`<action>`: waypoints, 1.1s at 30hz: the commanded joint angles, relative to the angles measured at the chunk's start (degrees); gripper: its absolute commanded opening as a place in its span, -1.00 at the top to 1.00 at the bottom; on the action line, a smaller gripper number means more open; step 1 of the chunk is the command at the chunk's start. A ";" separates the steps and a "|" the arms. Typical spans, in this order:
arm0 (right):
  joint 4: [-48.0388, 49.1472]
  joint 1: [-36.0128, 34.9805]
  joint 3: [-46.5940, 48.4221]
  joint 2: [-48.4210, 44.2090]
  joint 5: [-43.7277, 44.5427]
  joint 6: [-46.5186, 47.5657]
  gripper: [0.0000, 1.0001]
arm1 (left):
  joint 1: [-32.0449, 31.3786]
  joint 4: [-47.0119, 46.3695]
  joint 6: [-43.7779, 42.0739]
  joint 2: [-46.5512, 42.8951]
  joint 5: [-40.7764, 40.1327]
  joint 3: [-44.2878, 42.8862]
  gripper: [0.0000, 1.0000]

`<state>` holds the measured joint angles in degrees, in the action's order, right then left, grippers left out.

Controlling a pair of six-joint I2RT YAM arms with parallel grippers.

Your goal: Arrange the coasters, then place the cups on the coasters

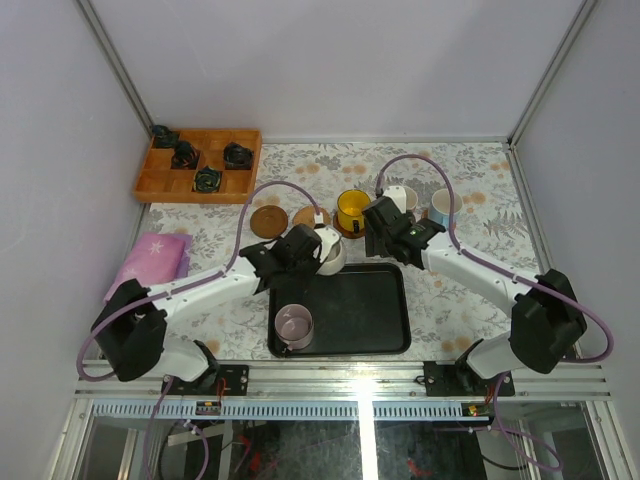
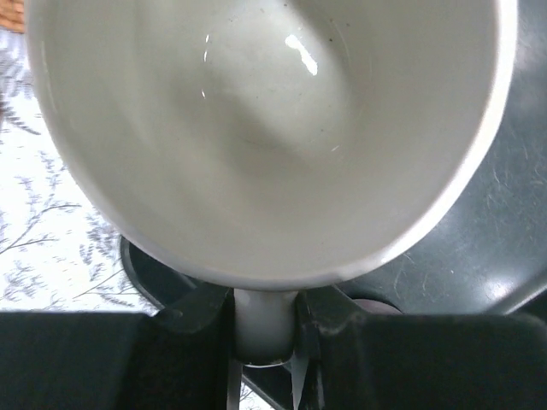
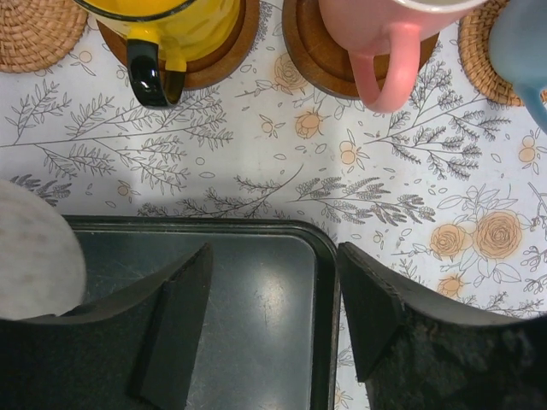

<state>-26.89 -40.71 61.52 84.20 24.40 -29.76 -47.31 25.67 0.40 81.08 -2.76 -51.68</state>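
My left gripper (image 1: 314,250) is shut on the handle (image 2: 265,329) of the cream-white cup (image 1: 330,250), which hangs over the far edge of the black tray (image 1: 380,325). The cup's bowl (image 2: 265,128) fills the left wrist view. A pale lilac cup (image 1: 293,325) stands on the tray. The yellow cup (image 3: 171,21), the pink-handled cup (image 3: 380,34) and the blue cup (image 3: 521,43) each stand on a coaster. Two bare coasters (image 1: 268,221) (image 1: 308,216) lie left of the yellow cup. My right gripper (image 3: 273,299) is open over the tray's far right corner with nothing between its fingers.
A wooden compartment box (image 1: 200,165) with several small black items sits at the back left. A pink cloth (image 1: 152,258) lies at the left. White walls close the table in on three sides.
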 commanded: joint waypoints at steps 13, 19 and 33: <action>5.20 0.00 -4.51 -2.11 2.37 3.04 0.49 | 9.93 1.82 12.33 9.31 -13.57 -16.91 1.00; 7.34 1.80 -4.56 0.06 -0.14 5.38 0.60 | 12.08 6.94 14.63 18.97 -12.88 -27.73 1.00; 13.30 5.27 -4.25 5.75 -4.48 6.55 0.67 | 14.26 10.73 21.23 25.40 -11.18 -32.15 1.00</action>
<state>-17.47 -36.42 55.96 88.31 21.78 -24.40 -33.91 38.76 18.70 108.01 -12.82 -82.70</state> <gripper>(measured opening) 0.170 0.186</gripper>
